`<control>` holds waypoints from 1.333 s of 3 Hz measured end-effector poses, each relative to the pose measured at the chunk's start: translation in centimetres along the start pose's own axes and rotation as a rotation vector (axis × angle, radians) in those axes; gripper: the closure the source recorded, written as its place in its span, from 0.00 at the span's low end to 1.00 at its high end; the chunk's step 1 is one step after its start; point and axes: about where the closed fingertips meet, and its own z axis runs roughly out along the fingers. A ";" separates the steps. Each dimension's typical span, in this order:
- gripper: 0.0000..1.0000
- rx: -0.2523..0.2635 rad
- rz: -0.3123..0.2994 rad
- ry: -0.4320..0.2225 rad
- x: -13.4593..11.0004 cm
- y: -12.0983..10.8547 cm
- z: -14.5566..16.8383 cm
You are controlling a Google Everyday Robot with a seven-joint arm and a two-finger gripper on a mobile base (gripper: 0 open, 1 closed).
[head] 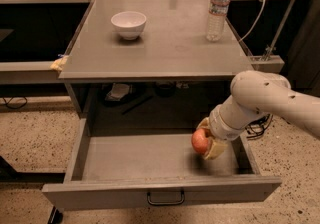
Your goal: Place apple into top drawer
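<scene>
Red apple (198,141) in claw (205,142) over drawer (131,157)

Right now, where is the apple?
In the camera view, the apple is held in the pincer over the right end of the open top drawer, close to its right wall.

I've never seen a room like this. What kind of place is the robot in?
Probably a lab or workshop: a plain grey metal table, a speckled hard floor, and cables behind. The gripper holds the apple just inside the open top drawer.
</scene>
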 end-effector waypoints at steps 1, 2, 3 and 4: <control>1.00 0.008 -0.031 -0.021 -0.1 -0.6 1.8; 1.00 0.006 -0.044 -0.040 -0.1 -0.9 3.1; 1.00 0.005 -0.053 -0.047 0.0 -1.3 4.0; 0.90 0.005 -0.056 -0.049 0.0 -1.4 4.3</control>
